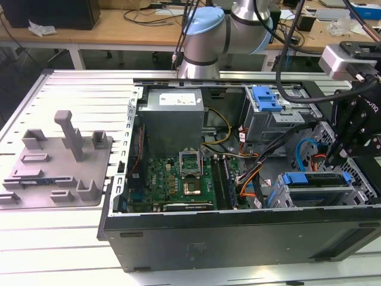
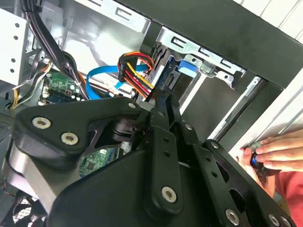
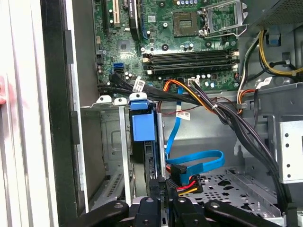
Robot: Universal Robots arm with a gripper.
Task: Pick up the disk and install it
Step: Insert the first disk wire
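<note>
The disk (image 1: 312, 179) stands on edge in the drive cage at the case's front corner, on the exterior view's right. Its blue bracket (image 3: 143, 124) faces up, and the same bracket (image 2: 186, 66) shows between the cage's metal rails. My gripper (image 1: 330, 159) hangs just above the disk's rear end. The two black fingers (image 3: 171, 190) lie nearly closed, most likely with something between them, beside the disk's dark edge and next to the red-and-yellow power plug. In the second wrist view the gripper (image 2: 164, 101) points down at the cage. I cannot tell whether the fingertips touch the disk.
A blue data cable (image 3: 199, 163) and a black cable bundle (image 3: 222, 113) run beside the cage. The motherboard (image 1: 178, 182), a grey power supply (image 1: 172, 119) and another blue-latched bay (image 1: 266, 98) fill the case. A person's hand (image 2: 270, 153) rests outside the case. A grey fixture (image 1: 59, 161) lies at the left.
</note>
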